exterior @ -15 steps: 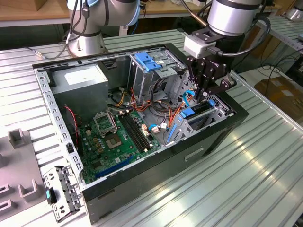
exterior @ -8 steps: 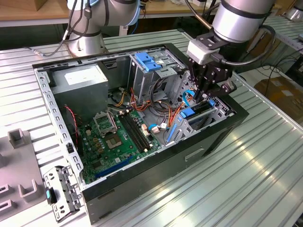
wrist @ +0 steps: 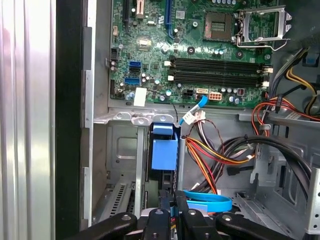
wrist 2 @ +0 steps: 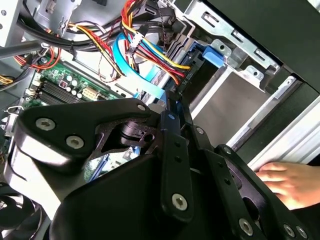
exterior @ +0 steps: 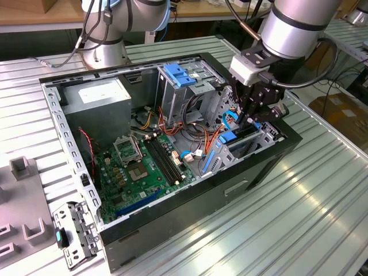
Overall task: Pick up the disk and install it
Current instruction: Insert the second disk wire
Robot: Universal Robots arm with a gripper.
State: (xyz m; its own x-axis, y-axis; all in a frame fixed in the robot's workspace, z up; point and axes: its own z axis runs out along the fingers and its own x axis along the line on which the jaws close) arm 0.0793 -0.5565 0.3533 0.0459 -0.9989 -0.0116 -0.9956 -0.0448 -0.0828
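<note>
The disk [exterior: 236, 137] stands on edge in the drive bay at the case's corner on the exterior view's right, its blue carrier frame showing. My gripper [exterior: 253, 118] reaches down from above and is shut on the disk's upper edge. In the first wrist view the disk [wrist: 164, 152] appears edge-on as a blue strip in the grey metal slot, with my gripper [wrist: 170, 220] pinching it between close-set black fingers [wrist: 156, 222]. The second wrist view looks past the black finger links [wrist 2: 175, 150] toward the bay wall.
The open computer case [exterior: 54, 115] holds a green motherboard [exterior: 141, 167], a grey power-supply box [exterior: 98, 95], a grey cage with a blue latch [exterior: 179, 75] and loose coloured cables [wrist: 220, 155]. A person's hand [wrist 2: 290, 182] rests by the case. A second arm's base [exterior: 106, 52] stands behind.
</note>
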